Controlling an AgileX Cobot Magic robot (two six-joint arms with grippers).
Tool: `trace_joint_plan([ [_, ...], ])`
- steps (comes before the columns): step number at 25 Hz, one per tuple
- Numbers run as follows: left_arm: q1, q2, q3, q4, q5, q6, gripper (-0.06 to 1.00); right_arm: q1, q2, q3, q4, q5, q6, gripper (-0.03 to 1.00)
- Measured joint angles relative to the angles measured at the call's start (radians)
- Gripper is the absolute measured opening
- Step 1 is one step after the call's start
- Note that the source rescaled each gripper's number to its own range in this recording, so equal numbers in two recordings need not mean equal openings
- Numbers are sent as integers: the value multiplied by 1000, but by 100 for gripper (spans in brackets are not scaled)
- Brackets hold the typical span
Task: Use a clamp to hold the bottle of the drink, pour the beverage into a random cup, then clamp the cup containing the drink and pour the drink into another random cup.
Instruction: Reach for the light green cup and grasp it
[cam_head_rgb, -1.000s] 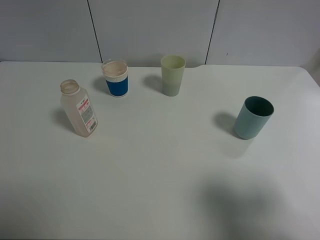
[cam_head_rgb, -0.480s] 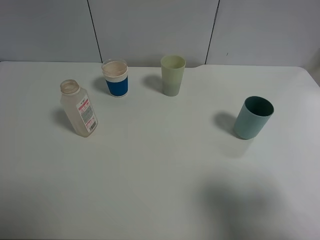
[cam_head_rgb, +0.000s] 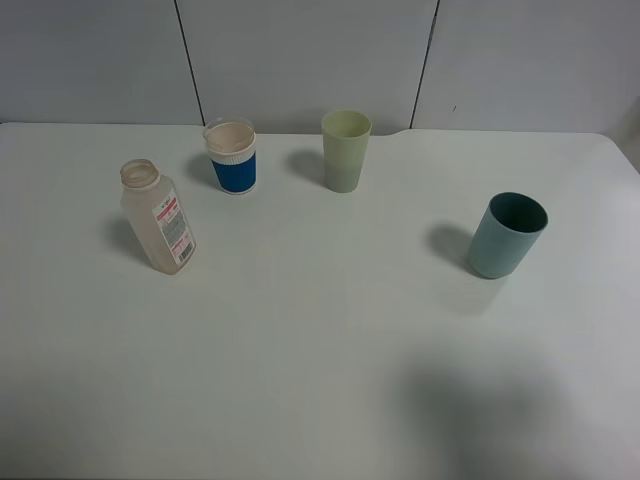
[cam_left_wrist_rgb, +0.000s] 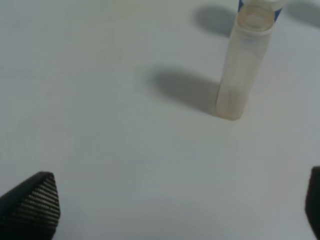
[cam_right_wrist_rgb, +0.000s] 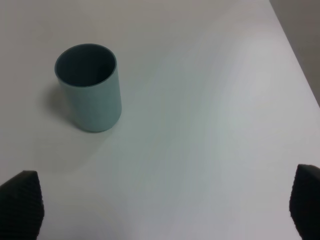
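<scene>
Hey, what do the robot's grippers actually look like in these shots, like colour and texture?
Only fingertips show, and only in the wrist views. The left gripper has black fingertips with a fine ribbed or cross-hatched grip texture and angular, wedge-like ends. The right gripper has the same dark, finely textured fingertips at the frame's corners. No cables, markings or arm links are visible, and the high camera shows neither arm.
</scene>
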Motion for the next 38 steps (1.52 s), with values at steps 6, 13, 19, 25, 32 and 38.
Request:
trace_joint_plan([
  [6, 0, 0, 0, 2, 0, 0, 100, 0, 0, 0, 0, 0, 0, 97],
  [13, 0, 0, 0, 2, 0, 0, 100, 0, 0, 0, 0, 0, 0, 97],
  [19, 0, 0, 0, 2, 0, 0, 100, 0, 0, 0, 0, 0, 0, 97],
  [25, 0, 0, 0, 2, 0, -3, 100, 0, 0, 0, 0, 0, 0, 97],
  [32, 0, 0, 0, 2, 0, -3, 100, 0, 0, 0, 0, 0, 0, 97],
  [38, 0, 0, 0, 2, 0, -3, 100, 0, 0, 0, 0, 0, 0, 97],
])
